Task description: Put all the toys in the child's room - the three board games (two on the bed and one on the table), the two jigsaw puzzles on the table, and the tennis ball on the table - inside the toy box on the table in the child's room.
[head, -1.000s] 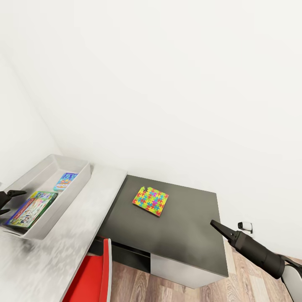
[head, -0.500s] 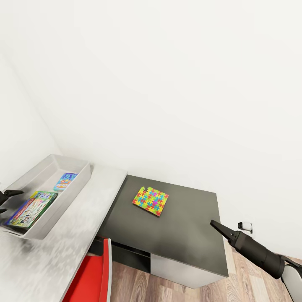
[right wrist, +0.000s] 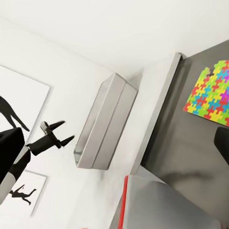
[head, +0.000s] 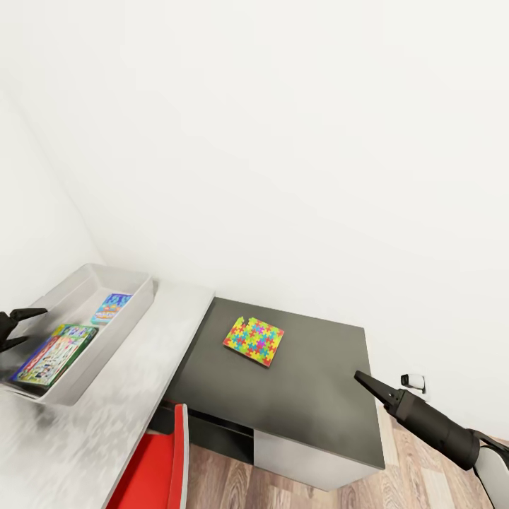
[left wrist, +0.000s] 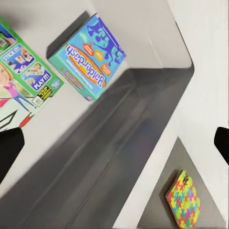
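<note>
From our head view, the grey toy box (head: pixel 134 307) sits at about nine o'clock on the pale table (head: pixel 106 417). Inside it lie a green board game (head: pixel 55 351) and, farther in, a smaller blue board game (head: pixel 111 307), apart from each other. Our left gripper (head: pixel 21 326) hovers at the box's outer rim with its fingers spread and nothing between them. The colourful jigsaw puzzle (head: pixel 254 339) lies flat on the dark cabinet (head: pixel 318 396) just beside the table, near six o'clock of centre. Our right gripper (head: pixel 362 379) hangs at four o'clock over the cabinet's edge; we cannot tell whether its fingers are apart. A red chair (head: pixel 159 466) stands below.
</note>
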{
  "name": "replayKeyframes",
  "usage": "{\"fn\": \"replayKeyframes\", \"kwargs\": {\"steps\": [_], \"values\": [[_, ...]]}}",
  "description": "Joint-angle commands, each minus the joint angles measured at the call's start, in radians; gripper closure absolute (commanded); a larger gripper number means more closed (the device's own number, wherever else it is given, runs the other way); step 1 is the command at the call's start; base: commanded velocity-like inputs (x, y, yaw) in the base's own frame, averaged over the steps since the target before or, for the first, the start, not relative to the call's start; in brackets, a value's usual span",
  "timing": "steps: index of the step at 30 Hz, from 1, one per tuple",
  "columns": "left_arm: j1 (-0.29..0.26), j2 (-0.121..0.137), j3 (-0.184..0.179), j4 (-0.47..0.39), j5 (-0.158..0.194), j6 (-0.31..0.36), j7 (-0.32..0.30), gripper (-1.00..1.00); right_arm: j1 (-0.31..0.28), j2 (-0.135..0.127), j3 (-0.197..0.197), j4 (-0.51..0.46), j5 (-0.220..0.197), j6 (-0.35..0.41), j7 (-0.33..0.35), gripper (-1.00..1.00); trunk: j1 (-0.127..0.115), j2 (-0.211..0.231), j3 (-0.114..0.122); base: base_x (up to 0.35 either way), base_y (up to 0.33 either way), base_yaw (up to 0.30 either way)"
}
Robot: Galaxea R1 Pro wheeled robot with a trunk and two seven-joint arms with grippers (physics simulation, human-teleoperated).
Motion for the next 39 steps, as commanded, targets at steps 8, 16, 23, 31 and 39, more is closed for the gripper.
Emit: {"fn": "replayKeyframes", "kwargs": {"steps": [8, 16, 23, 31, 39], "values": [[0.001, 0.023, -0.001, 0.000, -0.010, 0.004, -0.135, -1.00, -0.001, -0.002, -0.001, 0.000, -0.003, 0.005, 0.005, -1.00, 0.001, -0.002, 0.011, 0.000, 0.000, 0.000], [0.013, 0.057, -0.004, 0.001, -0.014, 0.004, -0.334, -1.00, -0.001, -0.004, -0.001, 0.000, -0.004, 0.005, 0.007, -1.00, 0.001, -0.002, 0.024, 0.000, 0.000, 0.000], [0.060, 0.082, -0.004, 0.005, -0.017, 0.003, -0.493, -1.00, -0.001, -0.005, -0.001, 0.000, -0.005, 0.005, 0.008, -1.00, 0.001, -0.002, 0.035, 0.000, 0.000, 0.000], [0.169, 0.088, -0.002, 0.006, -0.018, -0.017, -0.672, -1.00, 0.000, -0.006, -0.002, 0.000, -0.005, 0.005, 0.009, -1.00, 0.001, -0.002, 0.048, 0.000, 0.000, 0.000], [0.325, 0.088, 0.002, 0.009, -0.020, -0.108, -0.928, -1.00, 0.000, -0.006, -0.003, 0.001, -0.005, 0.004, 0.019, -1.00, 0.001, -0.002, 0.061, 0.000, 0.000, 0.000]]}}
